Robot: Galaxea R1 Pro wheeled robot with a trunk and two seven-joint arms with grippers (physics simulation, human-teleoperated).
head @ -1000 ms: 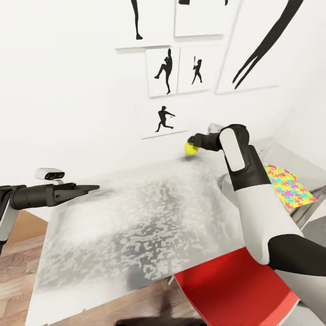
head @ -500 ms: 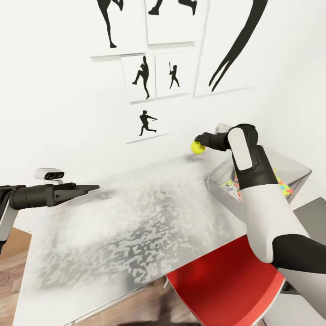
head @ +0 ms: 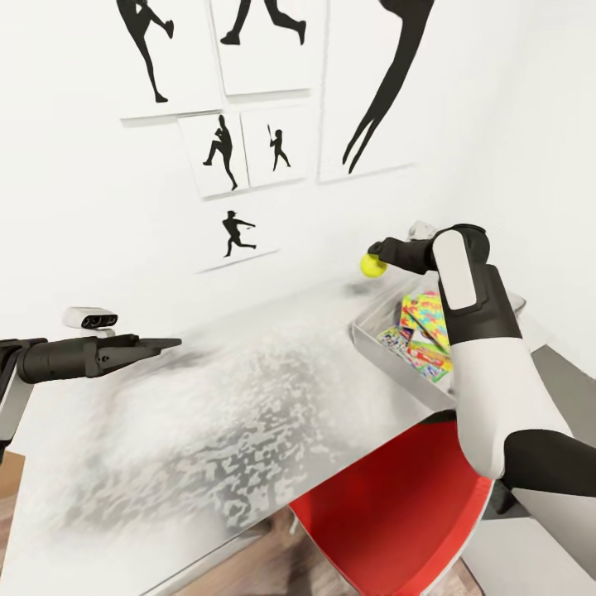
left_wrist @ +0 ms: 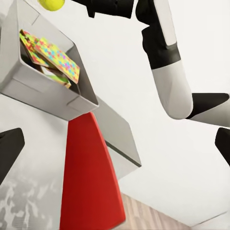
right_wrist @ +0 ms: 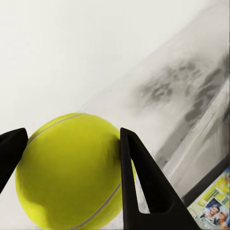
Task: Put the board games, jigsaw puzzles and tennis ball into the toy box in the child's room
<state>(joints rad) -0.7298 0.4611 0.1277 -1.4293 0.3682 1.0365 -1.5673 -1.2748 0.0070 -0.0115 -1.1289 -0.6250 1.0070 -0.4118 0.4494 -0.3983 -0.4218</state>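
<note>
My right gripper [head: 372,265] is shut on the yellow-green tennis ball [head: 372,266] and holds it above the table [head: 248,414], by the far corner of the toy box [head: 364,338]. In the right wrist view the ball [right_wrist: 72,177] sits between both black fingers [right_wrist: 143,187]. The grey toy box holds a jigsaw puzzle [head: 426,313] leaning over a board game [head: 414,354]. The left wrist view shows the box [left_wrist: 48,98], the puzzle [left_wrist: 57,60] and the ball [left_wrist: 51,4]. My left gripper [head: 165,342] hovers open over the table's left side, far from the box.
A red chair [head: 397,505] stands tucked under the table's near edge, just below the toy box. The white wall with black baseball-player pictures [head: 236,232] runs along the table's far edge. A lower dark grey surface [head: 571,372] lies right of the box.
The head view has swung to the right, so the toy box and its contents now show beside the right gripper. The ball stays gripped. The left arm has not moved.
</note>
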